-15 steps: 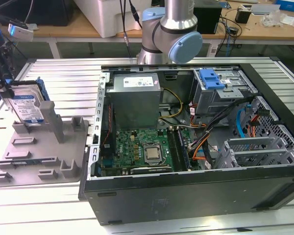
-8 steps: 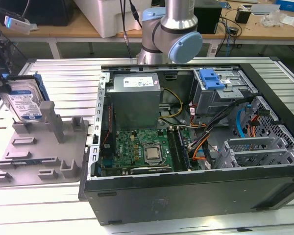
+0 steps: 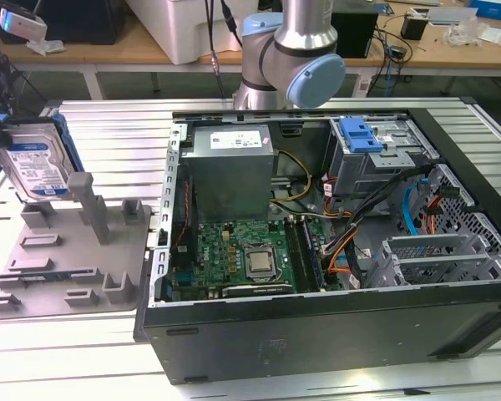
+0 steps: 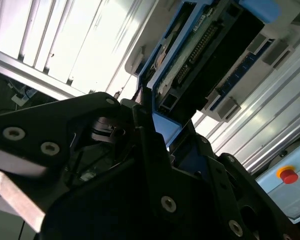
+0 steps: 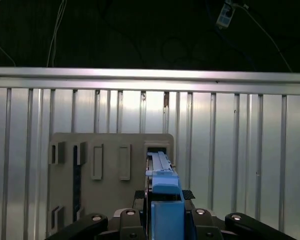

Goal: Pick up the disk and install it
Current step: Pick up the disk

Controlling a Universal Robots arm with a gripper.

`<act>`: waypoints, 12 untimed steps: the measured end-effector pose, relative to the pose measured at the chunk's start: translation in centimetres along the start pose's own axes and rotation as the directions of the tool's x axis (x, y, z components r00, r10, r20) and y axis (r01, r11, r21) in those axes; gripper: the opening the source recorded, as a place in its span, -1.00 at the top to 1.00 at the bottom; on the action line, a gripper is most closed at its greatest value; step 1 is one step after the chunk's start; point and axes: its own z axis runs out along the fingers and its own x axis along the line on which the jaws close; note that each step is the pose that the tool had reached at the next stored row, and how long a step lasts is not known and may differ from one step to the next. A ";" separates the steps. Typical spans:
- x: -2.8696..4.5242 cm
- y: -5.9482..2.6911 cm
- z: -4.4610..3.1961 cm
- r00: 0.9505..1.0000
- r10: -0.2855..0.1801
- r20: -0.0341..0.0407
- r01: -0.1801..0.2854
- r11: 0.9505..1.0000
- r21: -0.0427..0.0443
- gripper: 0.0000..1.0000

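Blue-and-white label (image 3: 37, 173) on the disk (image 3: 32, 134)

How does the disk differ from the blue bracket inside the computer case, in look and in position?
The disk is silver with a blue-and-white label and a blue rail; the blue bracket is plain blue plastic. The disk stands on edge outside the computer case, over the grey fixture; the bracket lies on the drive cage inside it. The gripper holds the disk; nothing holds the bracket. Both have blue plastic.
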 end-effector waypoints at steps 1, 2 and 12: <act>0.02 0.02 -0.49 1.000 0.000 0.000 0.000 1.000 0.000 0.26; 0.03 0.02 -0.70 1.000 0.000 0.000 0.000 1.000 0.000 0.26; 0.17 0.12 -3.63 1.000 0.000 0.000 0.000 1.000 0.000 0.26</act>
